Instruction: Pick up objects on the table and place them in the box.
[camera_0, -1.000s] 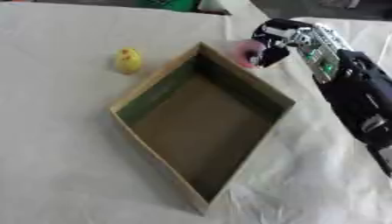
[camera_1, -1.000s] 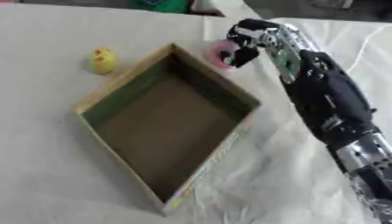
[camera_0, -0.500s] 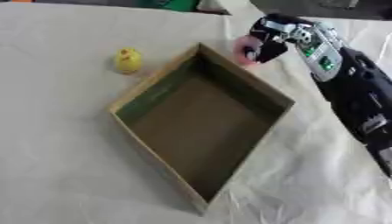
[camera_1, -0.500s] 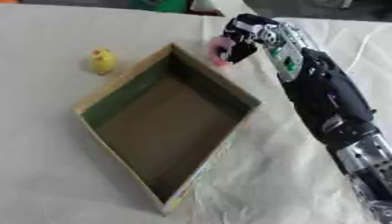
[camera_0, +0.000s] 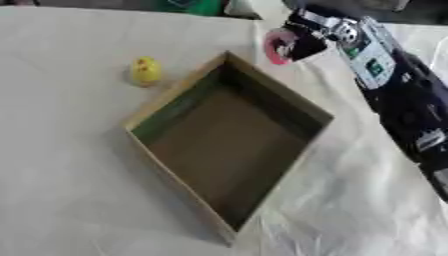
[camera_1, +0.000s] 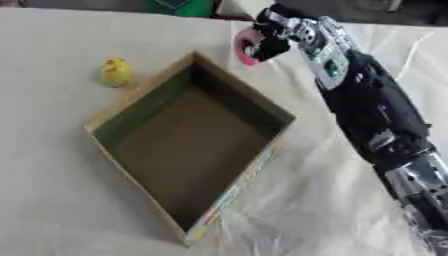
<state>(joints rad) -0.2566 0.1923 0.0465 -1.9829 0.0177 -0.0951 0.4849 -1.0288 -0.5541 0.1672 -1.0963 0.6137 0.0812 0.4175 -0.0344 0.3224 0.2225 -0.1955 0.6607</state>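
An open cardboard box (camera_0: 289, 98) lies cornerwise in the middle of the cloth-covered table, its inside bare. Just beyond its far corner my right hand (camera_0: 308, 36) is shut on a pink ring-shaped object (camera_0: 275, 46), held above the table. A small yellow duck (camera_0: 145, 70) stands on the cloth to the left of the box, apart from its wall. My right arm runs down the right side of both views. The left hand shows in neither view.
The cloth (camera_0: 61, 165) is wrinkled to the right of the box and below it. A green object (camera_1: 184, 7) and some white stuff sit at the table's far edge. Open cloth spreads left of the box.
My right hand has lifted the pink ring a little higher and kept it near the box's far corner. The duck and the box have stayed put.
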